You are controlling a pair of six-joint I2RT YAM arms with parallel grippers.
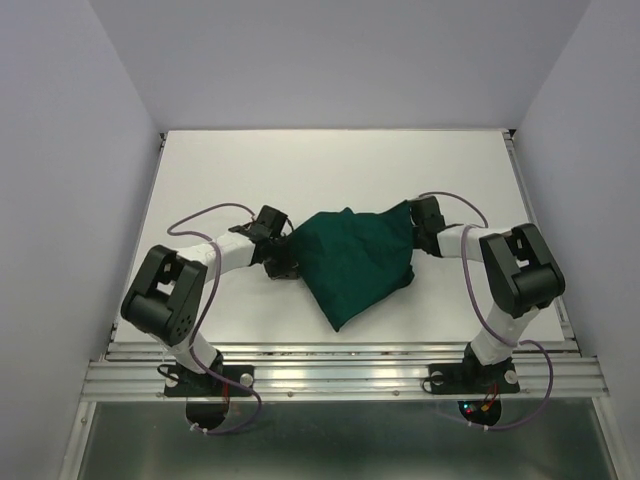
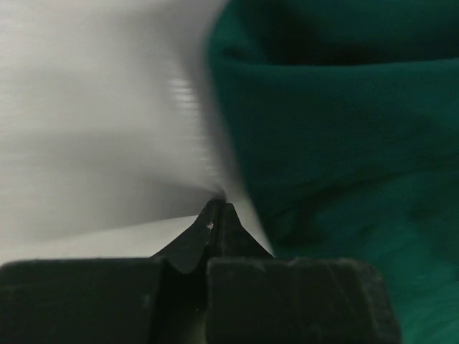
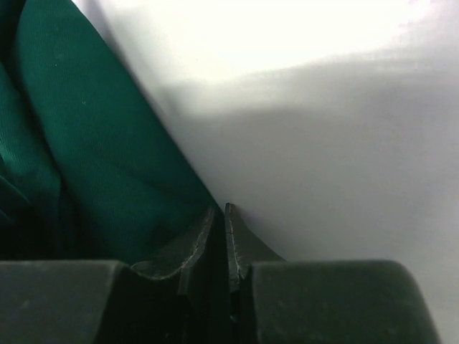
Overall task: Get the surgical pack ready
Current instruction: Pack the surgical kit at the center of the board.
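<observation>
From the top view, the drape (image 1: 355,260) lies bunched mid-table (image 1: 300,165), a wedge whose broad end faces the far side. Its long axis runs from the far right corner down to a tip pointing at the near edge, slightly left. The left gripper (image 1: 288,250) touches its left edge and the right gripper (image 1: 415,222) its far right corner.

In the left wrist view, the fingers are pressed together right at the cloth's border, and I cannot see fabric between them.

The right wrist view shows the same: jaws closed to a slit beside the green fold.

I judge this a spreading or folding step. I'd confirm each pinch has cloth, then move both arms evenly and keep the edge taut, not dragging
</observation>
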